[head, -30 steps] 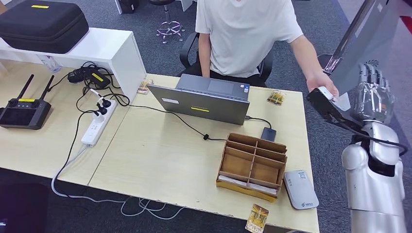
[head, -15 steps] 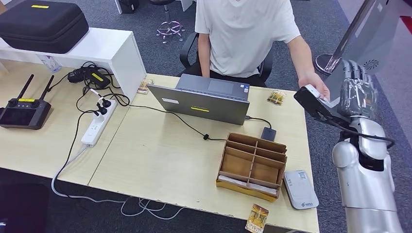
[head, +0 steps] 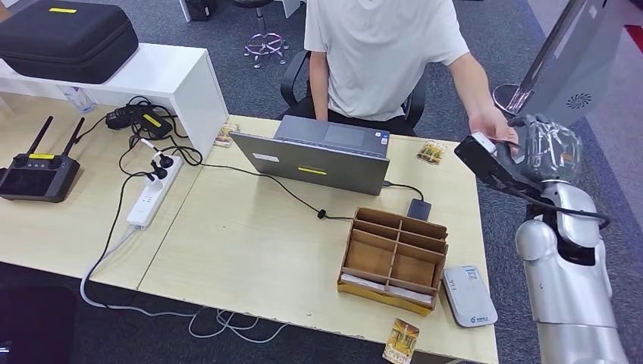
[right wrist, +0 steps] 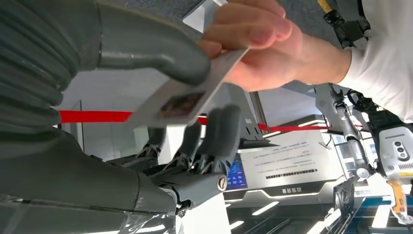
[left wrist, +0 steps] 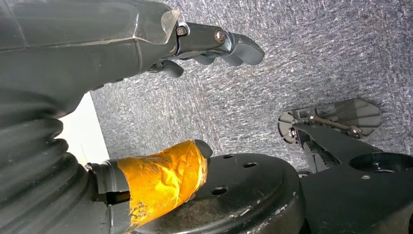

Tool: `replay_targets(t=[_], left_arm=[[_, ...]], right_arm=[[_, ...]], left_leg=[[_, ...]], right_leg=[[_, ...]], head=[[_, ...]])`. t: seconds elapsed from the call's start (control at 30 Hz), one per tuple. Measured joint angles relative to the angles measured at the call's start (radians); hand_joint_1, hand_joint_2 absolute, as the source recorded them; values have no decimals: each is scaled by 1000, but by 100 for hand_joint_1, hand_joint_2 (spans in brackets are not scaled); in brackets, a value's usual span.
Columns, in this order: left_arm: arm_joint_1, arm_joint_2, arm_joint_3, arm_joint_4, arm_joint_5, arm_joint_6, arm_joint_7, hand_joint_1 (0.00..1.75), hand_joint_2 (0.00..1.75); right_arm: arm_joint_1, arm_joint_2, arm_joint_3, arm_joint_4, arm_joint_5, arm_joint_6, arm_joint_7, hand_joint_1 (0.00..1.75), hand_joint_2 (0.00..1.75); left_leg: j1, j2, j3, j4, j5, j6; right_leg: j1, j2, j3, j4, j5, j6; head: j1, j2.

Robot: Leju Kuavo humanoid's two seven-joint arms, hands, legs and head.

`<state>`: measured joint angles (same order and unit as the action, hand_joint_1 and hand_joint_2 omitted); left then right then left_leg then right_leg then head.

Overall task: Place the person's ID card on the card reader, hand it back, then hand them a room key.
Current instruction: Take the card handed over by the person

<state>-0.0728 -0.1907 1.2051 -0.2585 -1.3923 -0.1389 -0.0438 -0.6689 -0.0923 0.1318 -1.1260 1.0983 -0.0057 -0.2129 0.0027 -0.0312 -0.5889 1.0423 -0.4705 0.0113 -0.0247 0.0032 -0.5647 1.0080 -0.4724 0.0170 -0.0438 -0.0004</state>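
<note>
At the table's right edge my right hand [head: 547,148] is raised, its fingers curled toward the person's hand [head: 491,123]. The white ID card [right wrist: 182,100] lies between my thumb [right wrist: 146,53] and my fingers [right wrist: 214,131], and the person's fingers [right wrist: 253,34] still pinch its far end. In the head view the ID card [head: 487,142] is a small white sliver. The grey-white card reader [head: 469,296] lies near the front right corner of the table [head: 250,250]. My left hand [left wrist: 97,53] hangs over the carpet, fingers apart and holding nothing.
A cardboard divider box [head: 394,258] with white cards in its front slot stands beside the reader. A half-open laptop [head: 322,155], a power strip [head: 152,193], cables and a remote controller [head: 36,174] lie further left. A patterned card [head: 401,341] sits at the front edge.
My right hand has moved left toward the person and its fingers have curled from upright to around the card. The person's hand has stayed on the card.
</note>
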Motion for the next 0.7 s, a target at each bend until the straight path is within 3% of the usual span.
replay_targets(t=[0.7], left_arm=[[-1,0,5,8,10,10,-30,0,175]], right_arm=[[-11,0,11,16,-12,-9,-5,175,175]], left_leg=[[0,0,0,0,0,0]], right_leg=[[0,0,0,0,0,0]], head=[[0,0]])
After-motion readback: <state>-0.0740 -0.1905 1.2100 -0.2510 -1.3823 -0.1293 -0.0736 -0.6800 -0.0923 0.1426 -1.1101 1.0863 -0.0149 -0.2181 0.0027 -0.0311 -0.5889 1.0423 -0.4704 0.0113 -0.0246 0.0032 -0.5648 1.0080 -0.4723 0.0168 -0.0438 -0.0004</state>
